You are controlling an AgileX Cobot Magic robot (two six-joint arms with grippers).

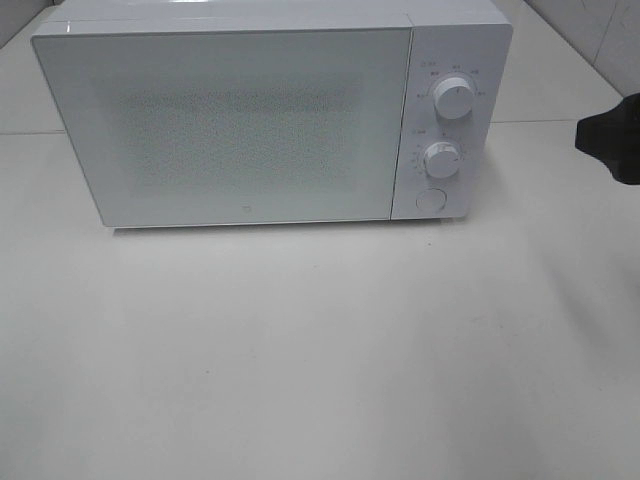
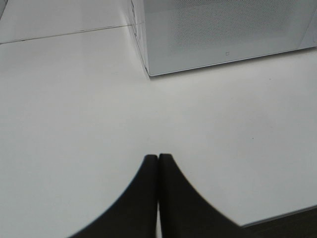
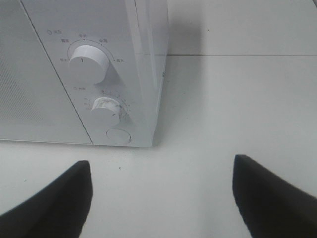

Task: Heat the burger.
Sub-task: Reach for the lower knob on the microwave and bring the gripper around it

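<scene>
Looking for the burger, you cannot tell where it is: no view shows it, and the microwave's (image 1: 270, 125) frosted door (image 1: 230, 125) is closed. Two knobs (image 1: 454, 100) and a round button (image 1: 430, 200) sit on the panel right of the door. Your right gripper (image 3: 163, 168) hovers near that panel, jaws spread wide, empty. Your left gripper (image 2: 158, 157) hangs over the table (image 1: 320, 350), fingertips pressed together on nothing.

Kitchen-style setup, white microwave (image 1: 230, 125), plain white counter (image 1: 320, 360)
</scene>
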